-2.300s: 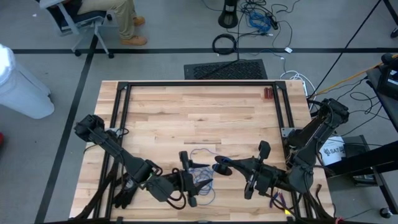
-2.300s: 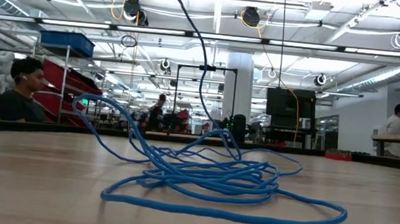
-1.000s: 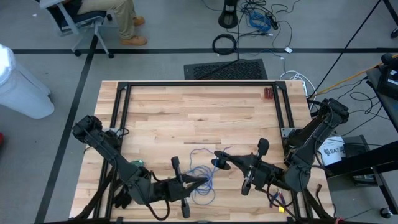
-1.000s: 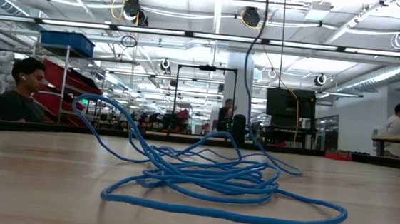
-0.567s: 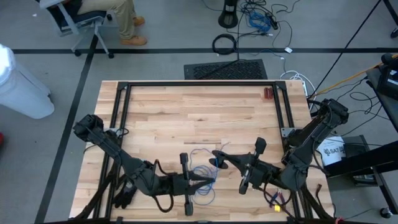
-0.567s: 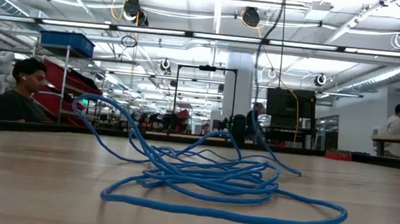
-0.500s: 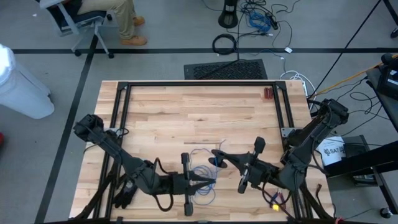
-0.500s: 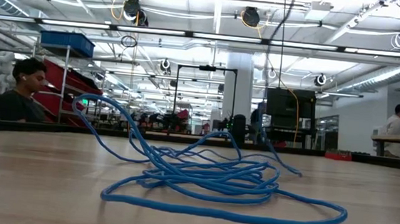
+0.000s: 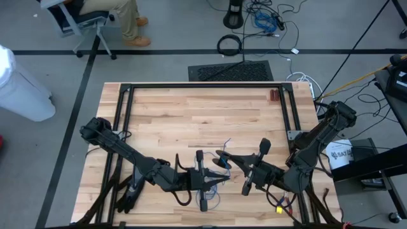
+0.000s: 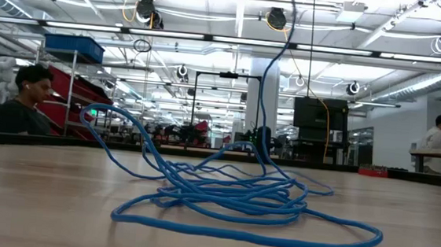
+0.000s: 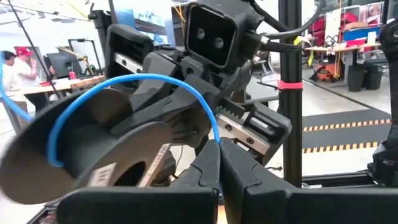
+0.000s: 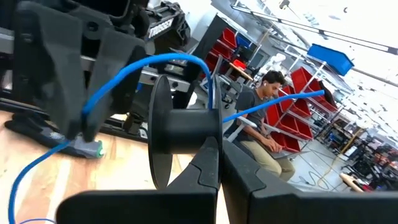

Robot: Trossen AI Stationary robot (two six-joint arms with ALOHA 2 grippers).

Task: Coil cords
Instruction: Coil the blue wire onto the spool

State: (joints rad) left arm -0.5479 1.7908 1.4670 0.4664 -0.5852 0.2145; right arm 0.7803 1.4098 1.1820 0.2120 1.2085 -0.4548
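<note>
You can read little here: white letters on the arm housing (image 12: 163, 26) beyond the right gripper (image 12: 219, 163) look like "Trossen", and the spool's (image 11: 93, 155) sticker (image 11: 102, 176) stays illegible.

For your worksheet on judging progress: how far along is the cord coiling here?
Done: only one loop of blue cord shows over the black spool. In hand: the right gripper grips the spool; the left gripper, shut on the cord, leads it over. Left: most of the cord lies loosely tangled on the table.
</note>
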